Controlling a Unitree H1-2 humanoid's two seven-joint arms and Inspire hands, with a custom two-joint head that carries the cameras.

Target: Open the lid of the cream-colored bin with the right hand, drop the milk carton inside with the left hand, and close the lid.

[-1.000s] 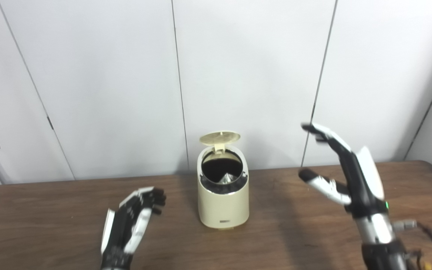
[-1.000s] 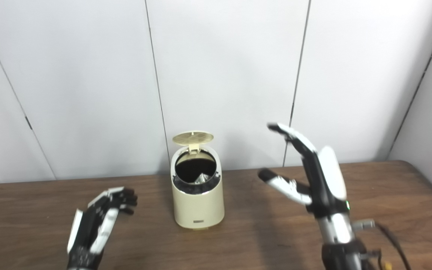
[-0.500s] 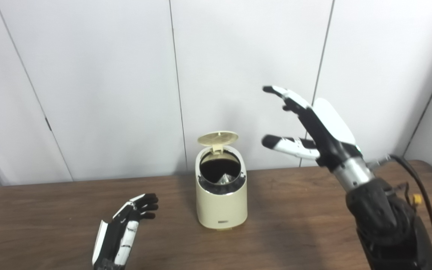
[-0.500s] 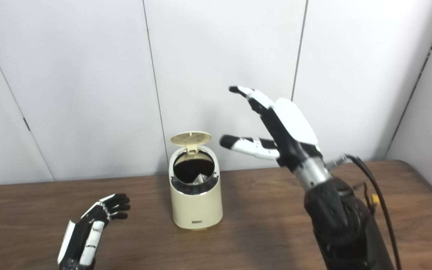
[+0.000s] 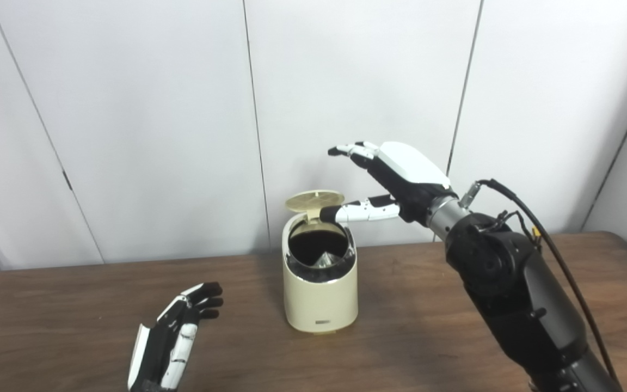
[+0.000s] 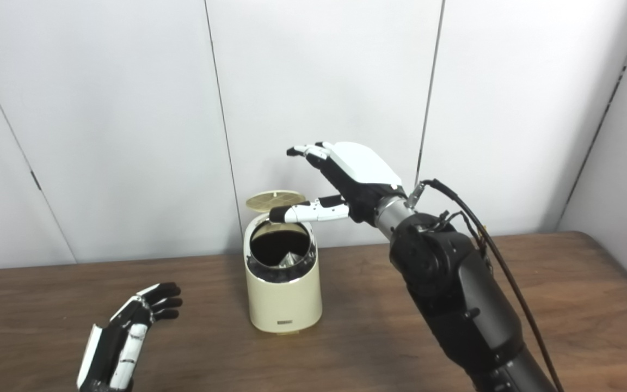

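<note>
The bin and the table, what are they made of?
The bin looks like smooth cream plastic: its wall has an even colour and a soft sheen, and its raised lid matches. A shiny ring around the opening could be metal or glossy plastic. The table looks like dark brown wood, with grain lines running along it, though it may be only a wood-patterned top.

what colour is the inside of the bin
Black: the bin is cream outside with a dark black interior and a silvery carton tip showing inside. Clearest in the left eye view.

A dark wooden table carries a cream-colored bin near its centre, toward twelve o'clock, standing upright.
</note>
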